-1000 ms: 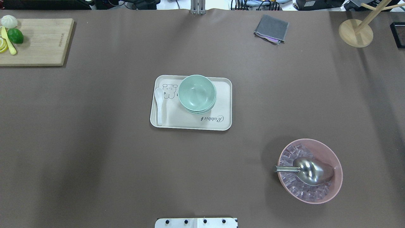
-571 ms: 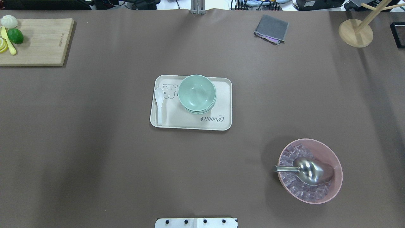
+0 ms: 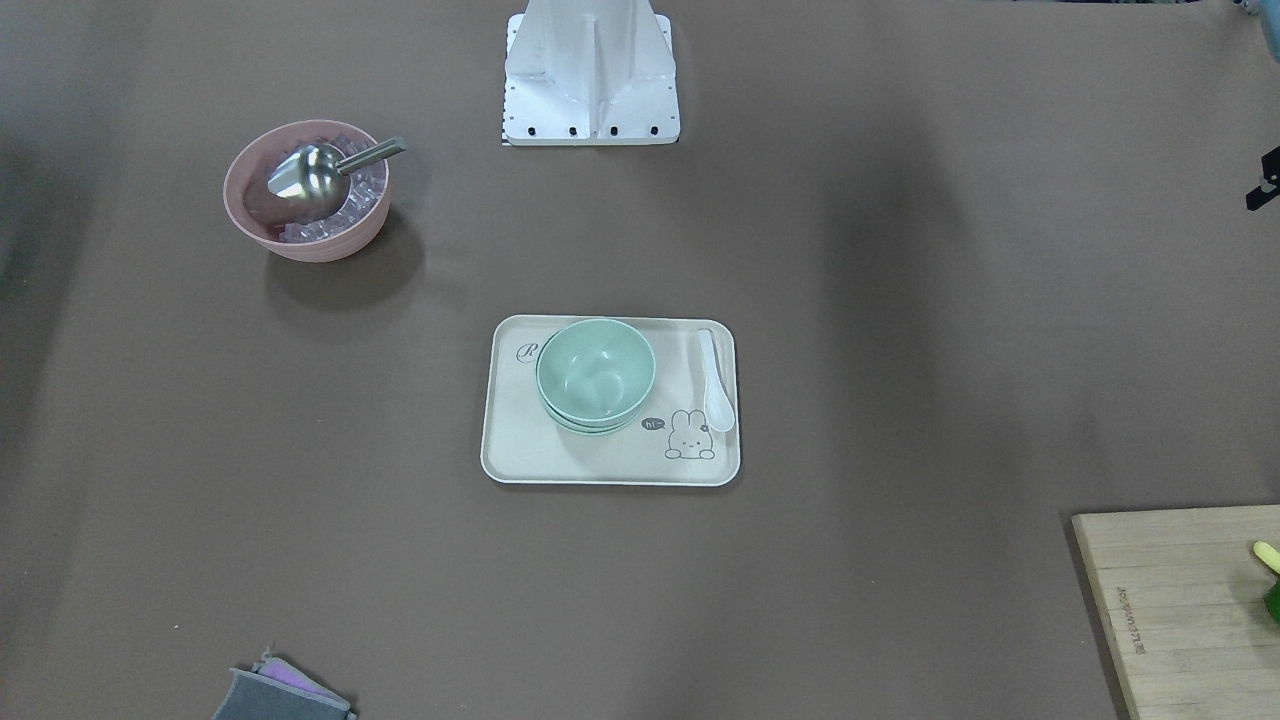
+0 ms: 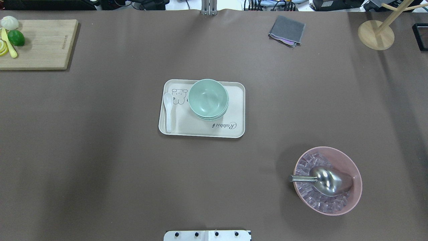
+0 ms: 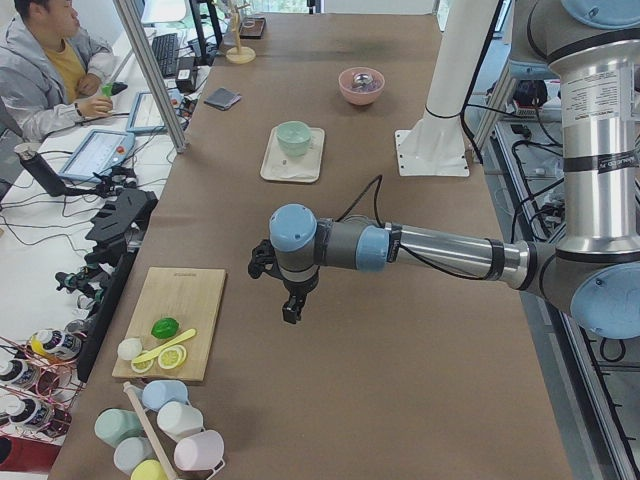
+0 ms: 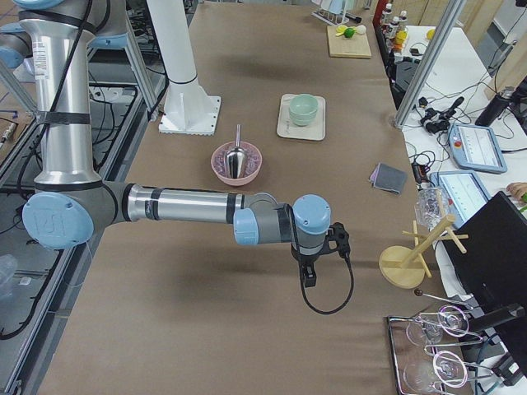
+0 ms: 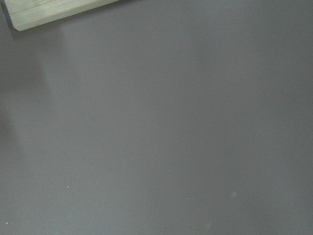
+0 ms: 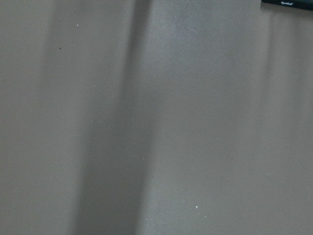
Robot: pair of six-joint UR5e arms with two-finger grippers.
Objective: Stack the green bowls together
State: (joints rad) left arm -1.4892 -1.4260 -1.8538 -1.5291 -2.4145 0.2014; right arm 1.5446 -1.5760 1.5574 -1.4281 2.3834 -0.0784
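The green bowls (image 4: 208,98) sit nested in one stack on the back part of a beige tray (image 4: 234,131) at the table's middle. The stack also shows in the front-facing view (image 3: 595,375) and both side views (image 5: 293,136) (image 6: 304,108). My left gripper (image 5: 290,312) hangs over bare table near the cutting board, far from the bowls; I cannot tell whether it is open or shut. My right gripper (image 6: 306,277) hangs over bare table near the wooden stand, also far from them; I cannot tell its state either. Both wrist views show mostly brown table.
A white spoon (image 4: 168,110) lies on the tray's left side. A pink bowl (image 4: 356,187) with ice cubes and a metal scoop stands front right. A cutting board (image 4: 43,47) with fruit lies back left, a grey cloth (image 4: 287,30) and a wooden stand (image 4: 376,34) back right.
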